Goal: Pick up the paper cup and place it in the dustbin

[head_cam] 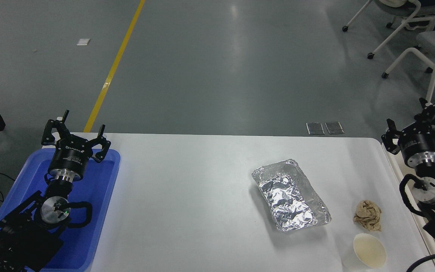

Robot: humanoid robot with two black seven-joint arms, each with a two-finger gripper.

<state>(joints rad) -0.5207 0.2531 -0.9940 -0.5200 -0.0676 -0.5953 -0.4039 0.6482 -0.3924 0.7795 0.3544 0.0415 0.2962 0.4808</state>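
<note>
The paper cup (369, 251) is sitting upright near the front right corner of the bench (202, 196), mouth up, nothing touching it. Just behind it there's a crumpled tan paper wad (368, 215), and to the left of that a crinkled foil bag (291, 194).

The right hand (415, 122) hangs over the bench's right edge, above the dustbin (398, 170), which only shows as a cream rim strip along that side. Its fingers look spread apart with nothing in them, well back from the cup.

The left hand (76, 139) is parked over the blue tray (100, 211) at the far left, fingers open and empty too.

So basically nothing's done yet: cup not grabbed or lifted. Whole job is left, I'd say: reach, grip, carry it right, drop it in the bin.
</note>
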